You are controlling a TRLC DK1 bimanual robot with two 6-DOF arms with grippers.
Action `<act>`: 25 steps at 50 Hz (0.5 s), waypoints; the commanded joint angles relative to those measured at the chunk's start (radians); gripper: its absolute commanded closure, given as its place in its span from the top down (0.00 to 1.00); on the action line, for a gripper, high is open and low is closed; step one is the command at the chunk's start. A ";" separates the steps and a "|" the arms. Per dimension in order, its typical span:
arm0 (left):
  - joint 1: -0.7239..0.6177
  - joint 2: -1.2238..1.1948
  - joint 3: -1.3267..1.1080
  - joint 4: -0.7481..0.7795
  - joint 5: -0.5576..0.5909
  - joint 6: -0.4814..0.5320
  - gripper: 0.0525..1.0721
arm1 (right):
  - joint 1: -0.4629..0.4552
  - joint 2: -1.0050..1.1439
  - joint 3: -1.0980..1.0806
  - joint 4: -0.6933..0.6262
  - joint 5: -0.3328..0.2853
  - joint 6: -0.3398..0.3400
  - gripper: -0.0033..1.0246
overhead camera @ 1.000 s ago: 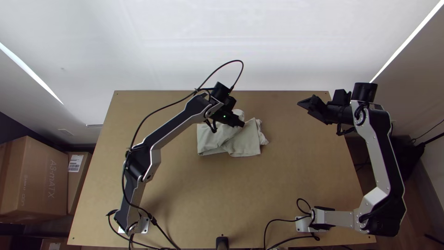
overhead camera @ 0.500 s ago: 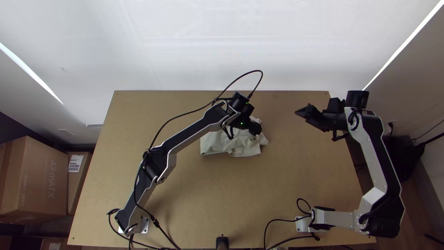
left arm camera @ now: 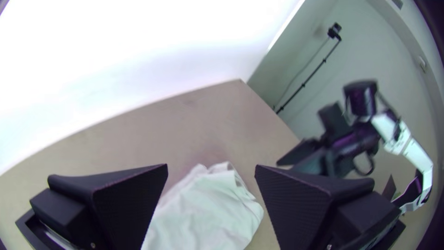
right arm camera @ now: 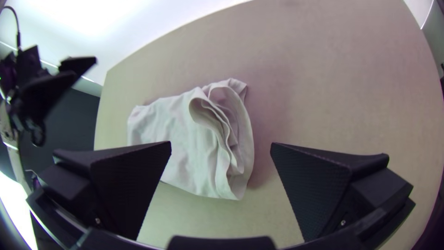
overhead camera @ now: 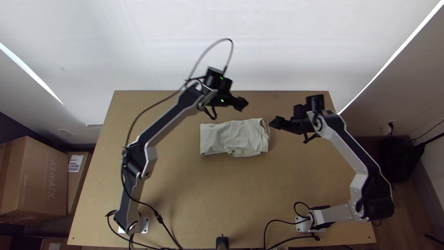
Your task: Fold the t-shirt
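T-shirt, location: The t-shirt (overhead camera: 231,139) lies on the wooden table (overhead camera: 185,194), at mid-width and nearer the far edge than the arms' bases.
T-shirt, form: Pale grey-green cloth, folded into a compact, roughly oblong bundle, longer across the table than deep. The number of folds cannot be told.
T-shirt, right end: Several layers (right arm camera: 226,134) stack here; their edges curl into loose, open loops in the right wrist view. In the top view this end reads as a rounded band.
T-shirt, remainder: The left part lies flatter, with shallow creases. The near edge is uneven, with a small rumple around its middle.
Left gripper: The left gripper (overhead camera: 243,104) hangs past the far side of the t-shirt in the top view. In the left wrist view, the left gripper (left arm camera: 211,169) has its 2 fingers spread wide, with nothing between the pads.
Right gripper: The right gripper (overhead camera: 274,124) is just beside the right end of the t-shirt in the top view. In the right wrist view, the right gripper (right arm camera: 221,147) has its 2 fingers parted wide and grips nothing.
Change, left arm: 0.5 s earlier its gripper was over the right part of the cloth; it has since drawn back toward the table's far edge.
Change, right arm: It has swung inward, bringing its gripper much nearer the cloth.
Change, t-shirt: The right end, ragged before, is now squarer; the left end holds its position.
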 commanded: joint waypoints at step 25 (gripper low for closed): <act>0.214 -0.305 -0.006 -0.123 -0.022 -0.015 0.96 | 0.100 0.338 0.058 0.082 -0.095 -0.048 0.96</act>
